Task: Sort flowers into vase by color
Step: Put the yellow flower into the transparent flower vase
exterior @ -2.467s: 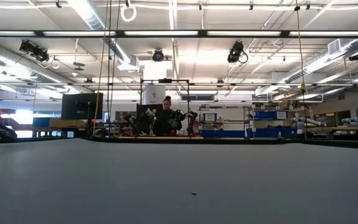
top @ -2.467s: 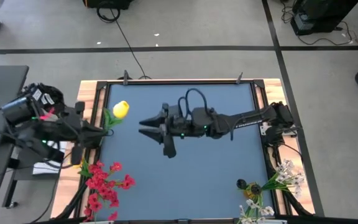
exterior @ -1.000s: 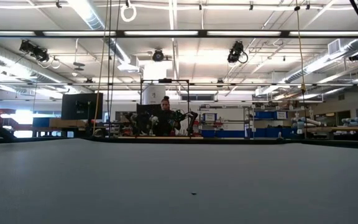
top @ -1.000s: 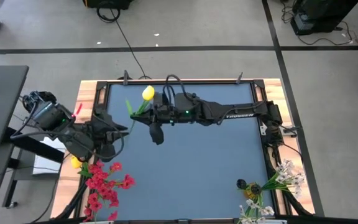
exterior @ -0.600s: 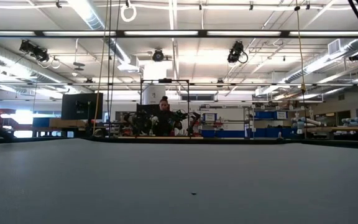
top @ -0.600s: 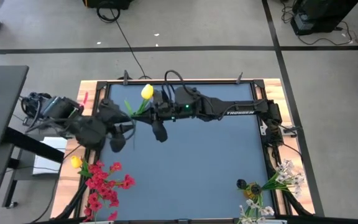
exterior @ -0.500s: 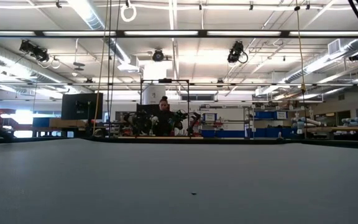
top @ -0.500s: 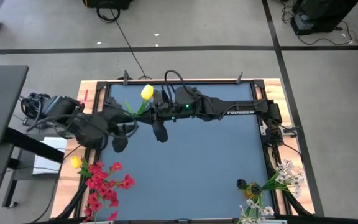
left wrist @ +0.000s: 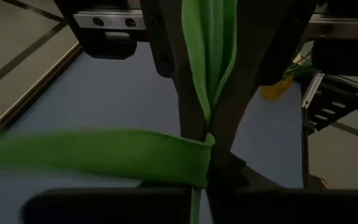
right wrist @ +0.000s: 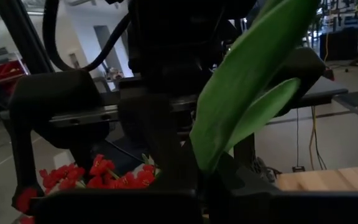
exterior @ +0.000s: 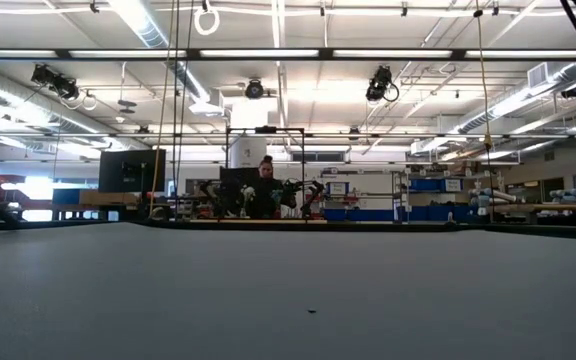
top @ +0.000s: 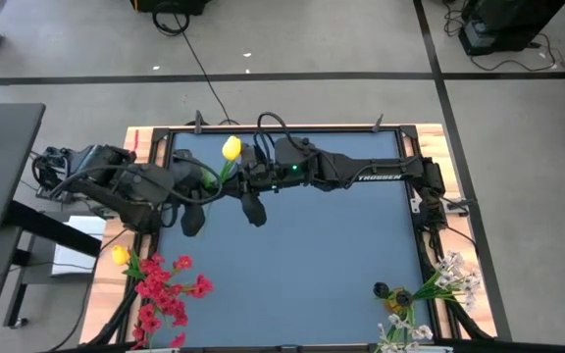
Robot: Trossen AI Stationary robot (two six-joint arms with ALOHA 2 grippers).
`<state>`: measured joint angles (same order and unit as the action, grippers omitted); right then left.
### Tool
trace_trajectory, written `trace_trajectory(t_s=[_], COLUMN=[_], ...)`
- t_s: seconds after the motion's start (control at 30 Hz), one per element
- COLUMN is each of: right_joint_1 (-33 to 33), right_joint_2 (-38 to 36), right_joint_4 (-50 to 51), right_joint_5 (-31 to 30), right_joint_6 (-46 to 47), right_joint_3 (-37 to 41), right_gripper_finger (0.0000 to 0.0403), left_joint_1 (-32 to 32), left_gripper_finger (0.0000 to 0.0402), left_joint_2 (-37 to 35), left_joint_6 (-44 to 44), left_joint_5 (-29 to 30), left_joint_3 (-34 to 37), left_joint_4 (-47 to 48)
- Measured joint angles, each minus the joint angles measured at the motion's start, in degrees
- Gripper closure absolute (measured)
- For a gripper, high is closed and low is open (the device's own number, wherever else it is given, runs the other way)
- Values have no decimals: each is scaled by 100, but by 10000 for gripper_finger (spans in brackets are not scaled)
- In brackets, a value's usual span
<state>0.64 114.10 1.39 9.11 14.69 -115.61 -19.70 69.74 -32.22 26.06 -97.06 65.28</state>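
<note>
A yellow tulip (top: 231,148) with a green stem and leaves is held above the table's far left part. My right gripper (top: 228,182) reaches in from the right, shut on the tulip. My left gripper (top: 212,185) comes from the left and is shut on the same stem, just beside the right one. In the left wrist view a long leaf (left wrist: 104,155) spreads sideways. Red flowers (top: 165,286) and a second yellow tulip (top: 119,255) stand at the near left corner. White flowers (top: 444,279) stand at the near right corner. I cannot make out a vase. My left gripper pinches the tulip's stem (left wrist: 195,198) between its two fingers, just below where the leaves branch off. It comes from the table's left, slanting downward, across the stem. The tulip is clear of the table. My right gripper pinches the tulip at the base of its leaves (right wrist: 211,163) between its two fingers (left wrist: 185,106). It comes level from the table's right, across the stem. The blossom stands beyond the grip, toward the far edge.
A dark bud (top: 397,294) sits among the white flowers. The blue table top (top: 312,265) lies open in the middle and near part. A wooden frame (top: 137,147) edges the table. In the low view a person (exterior: 266,185) shows far off in the room.
My left gripper has swung from the table's left edge toward the right and the far edge, up to the tulip's stem beside my right gripper. The tulip has come over from the table's left into my right gripper.
</note>
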Motion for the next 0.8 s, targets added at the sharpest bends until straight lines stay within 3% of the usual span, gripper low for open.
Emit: trace_trajectory(t_s=[0.17,0.33,0.5,0.8], right_joint_1=[-37,-74,-38,76], right_joint_2=[-9,-173,-378,-409], right_joint_4=[-31,6,169,812], right_joint_5=[-6,-637,-1338,-2005], right_joint_6=[66,458,635,925], right_joint_3=[-2,0,-1,2], right_gripper_finger=[348,279,251,252], left_joint_1=[-11,-583,-1855,-4346], left_gripper_finger=[390,392,392,392], left_joint_2=[-81,-479,-842,-1258], left_joint_6=[195,111,-763,-338], left_joint_5=[52,1074,1827,1431], left_joint_3=[0,-6,-5,-2], left_joint_4=[22,159,1271,1381])
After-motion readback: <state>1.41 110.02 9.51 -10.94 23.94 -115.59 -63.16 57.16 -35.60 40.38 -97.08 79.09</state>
